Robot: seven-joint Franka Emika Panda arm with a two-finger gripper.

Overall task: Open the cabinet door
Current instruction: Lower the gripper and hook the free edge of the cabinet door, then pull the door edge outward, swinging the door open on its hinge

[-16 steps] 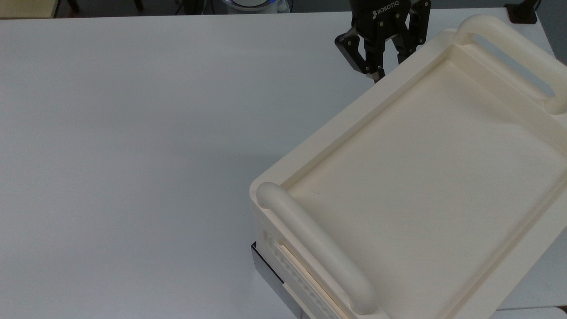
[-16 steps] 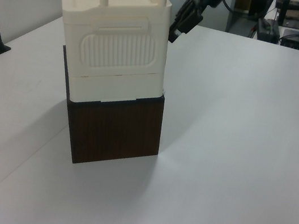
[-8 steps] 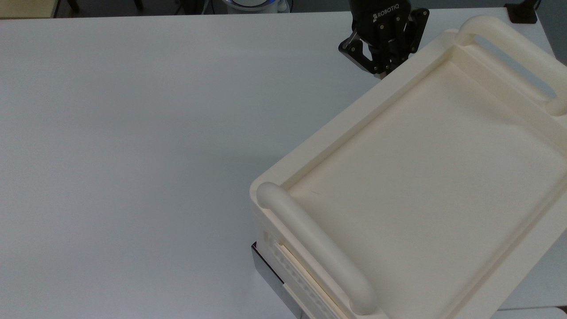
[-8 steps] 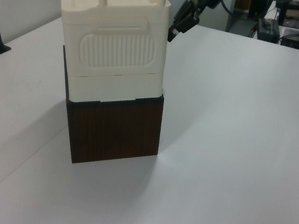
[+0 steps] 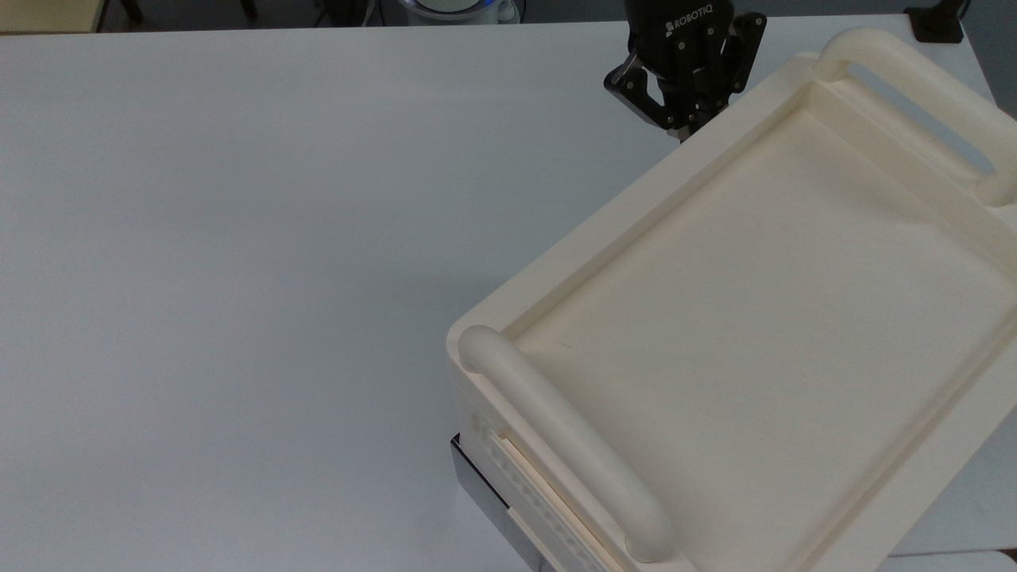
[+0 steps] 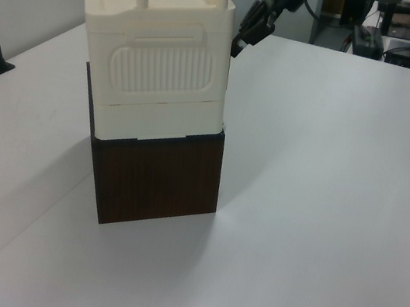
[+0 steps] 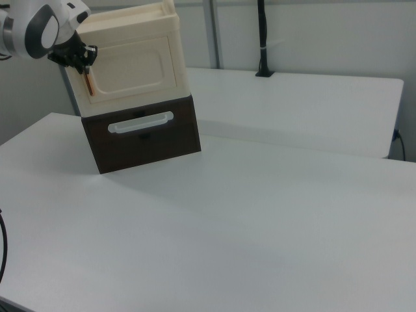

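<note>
cream cabinet door [image 7: 133, 70] shut flush; hand [image 7: 83, 67] pinches its copper handle [image 7: 89, 83].

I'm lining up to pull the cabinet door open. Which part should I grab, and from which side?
Take the small copper-brown bar handle at the right view's left end of the cabinet door. It stands upright and proud of the flat panel, so come straight at the door face with one finger on each side. The pincer is already at that handle.
</note>
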